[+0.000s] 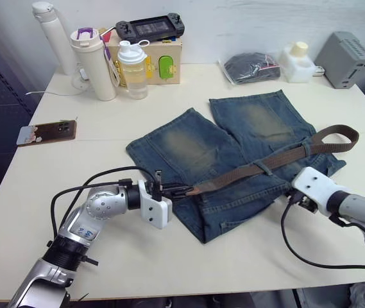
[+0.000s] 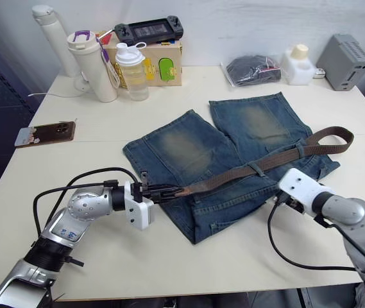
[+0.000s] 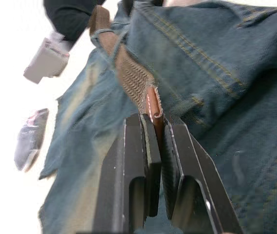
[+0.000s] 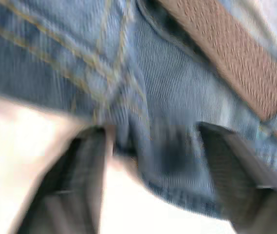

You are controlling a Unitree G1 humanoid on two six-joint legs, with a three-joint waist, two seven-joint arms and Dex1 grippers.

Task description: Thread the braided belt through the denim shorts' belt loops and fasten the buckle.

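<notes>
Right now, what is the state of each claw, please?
Left claw: closed on the tan tip of the braided belt.
Right claw: open, at the edge of the denim shorts, holding nothing.

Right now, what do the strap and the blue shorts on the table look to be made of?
The braided belt looks like woven brown cord or fabric: the left wrist view shows a ribbed weave, ending in a smooth tan tip, probably leather, held in the left pincer. The denim shorts look like faded cotton denim, with yellowish worn patches and tan stitched seams.
</notes>
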